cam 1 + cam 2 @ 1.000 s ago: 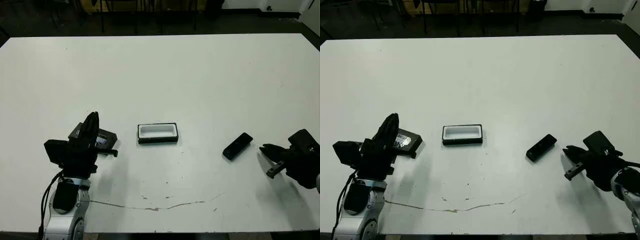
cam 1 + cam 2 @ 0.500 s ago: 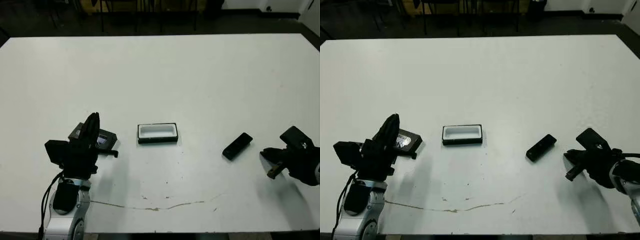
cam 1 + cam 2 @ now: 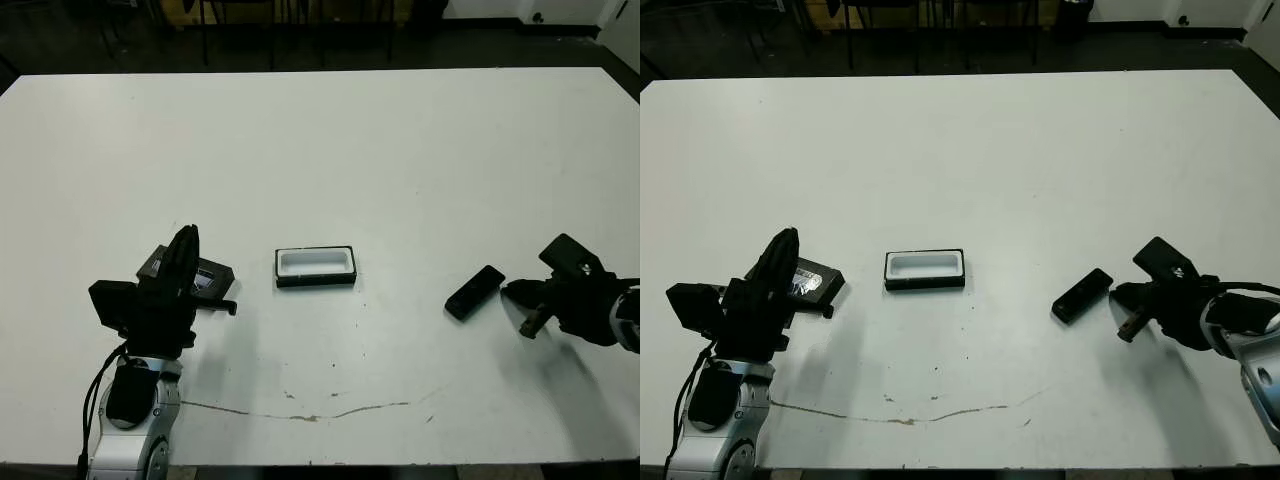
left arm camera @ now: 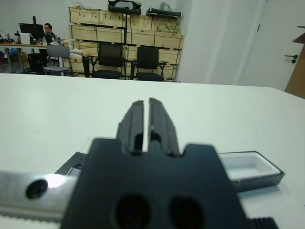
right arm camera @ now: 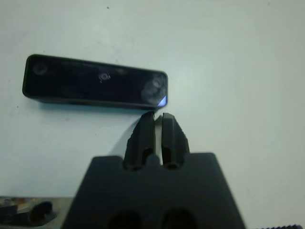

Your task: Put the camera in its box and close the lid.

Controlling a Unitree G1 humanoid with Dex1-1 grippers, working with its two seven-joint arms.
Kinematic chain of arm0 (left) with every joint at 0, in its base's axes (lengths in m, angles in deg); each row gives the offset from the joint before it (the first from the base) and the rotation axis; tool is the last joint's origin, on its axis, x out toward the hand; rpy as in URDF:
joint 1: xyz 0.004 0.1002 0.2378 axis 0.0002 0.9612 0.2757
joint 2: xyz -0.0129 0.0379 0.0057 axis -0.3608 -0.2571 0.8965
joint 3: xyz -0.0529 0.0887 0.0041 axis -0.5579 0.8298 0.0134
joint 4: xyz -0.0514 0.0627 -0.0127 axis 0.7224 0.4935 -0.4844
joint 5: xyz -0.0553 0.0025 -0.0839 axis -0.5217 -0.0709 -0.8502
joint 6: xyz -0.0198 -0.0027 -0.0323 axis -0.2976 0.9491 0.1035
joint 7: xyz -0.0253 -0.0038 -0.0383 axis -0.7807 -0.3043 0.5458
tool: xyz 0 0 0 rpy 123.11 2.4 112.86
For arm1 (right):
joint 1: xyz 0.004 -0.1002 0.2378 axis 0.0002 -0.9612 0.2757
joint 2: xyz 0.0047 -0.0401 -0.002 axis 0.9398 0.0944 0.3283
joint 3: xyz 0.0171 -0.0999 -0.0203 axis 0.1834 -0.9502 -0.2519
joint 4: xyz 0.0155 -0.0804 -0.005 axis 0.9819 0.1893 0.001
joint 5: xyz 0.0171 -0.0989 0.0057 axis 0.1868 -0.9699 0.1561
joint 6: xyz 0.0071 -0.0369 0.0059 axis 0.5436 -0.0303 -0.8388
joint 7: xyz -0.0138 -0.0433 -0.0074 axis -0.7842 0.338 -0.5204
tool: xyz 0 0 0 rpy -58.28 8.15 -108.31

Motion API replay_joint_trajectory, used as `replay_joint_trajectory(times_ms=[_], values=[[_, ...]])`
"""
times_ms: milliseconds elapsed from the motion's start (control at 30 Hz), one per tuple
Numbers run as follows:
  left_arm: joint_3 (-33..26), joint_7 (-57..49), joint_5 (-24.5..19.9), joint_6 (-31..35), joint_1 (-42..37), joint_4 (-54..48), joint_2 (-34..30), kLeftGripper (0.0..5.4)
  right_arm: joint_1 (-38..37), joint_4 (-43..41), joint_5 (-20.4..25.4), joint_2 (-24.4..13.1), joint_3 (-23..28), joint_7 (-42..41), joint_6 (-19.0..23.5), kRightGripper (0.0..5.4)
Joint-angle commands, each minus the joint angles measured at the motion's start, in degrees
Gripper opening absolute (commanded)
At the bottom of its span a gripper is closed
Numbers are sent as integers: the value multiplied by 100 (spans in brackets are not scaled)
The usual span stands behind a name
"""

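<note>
The camera (image 3: 475,292), a small black oblong, lies at an angle on the white table (image 3: 400,150) to the right of the box. My right gripper (image 5: 158,116) is shut with nothing in it, its tips just short of one rounded end of the camera (image 5: 95,86). The box (image 3: 316,266), a black tray with white lining, sits open near the table's middle. The lid (image 3: 212,276) lies to the left of the box, partly hidden behind my left gripper (image 4: 145,102), which is shut and empty above it.
A thin brown crack line (image 3: 330,412) runs across the table near its front edge. Beyond the table's far edge are chairs (image 4: 110,61), stacked crates and a seated person (image 4: 47,29).
My right gripper has moved left along the table, closing in on the camera's right end. The left arm, box, lid and camera have stayed put.
</note>
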Motion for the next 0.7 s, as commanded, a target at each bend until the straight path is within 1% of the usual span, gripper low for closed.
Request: replay_joint_trajectory(times_ms=[33,100,233,333,467,700], values=[[6,28,-12,-25,96,100,7,2,-3,106,-103,22,-292,-64,102,0],[7,29,-6,-49,92,120,5,2,80,95,-197,38,-431,-21,157,0],[16,47,-56,-45,101,122,18,2,351,24,-301,149,-698,93,605,0],[29,32,-36,-45,107,117,25,2,488,212,-299,345,-749,168,576,0],[39,20,-18,-67,104,130,33,2,755,573,-337,591,-855,200,384,0],[58,-43,78,-35,115,107,30,2,1214,755,-437,919,-1068,325,525,0]])
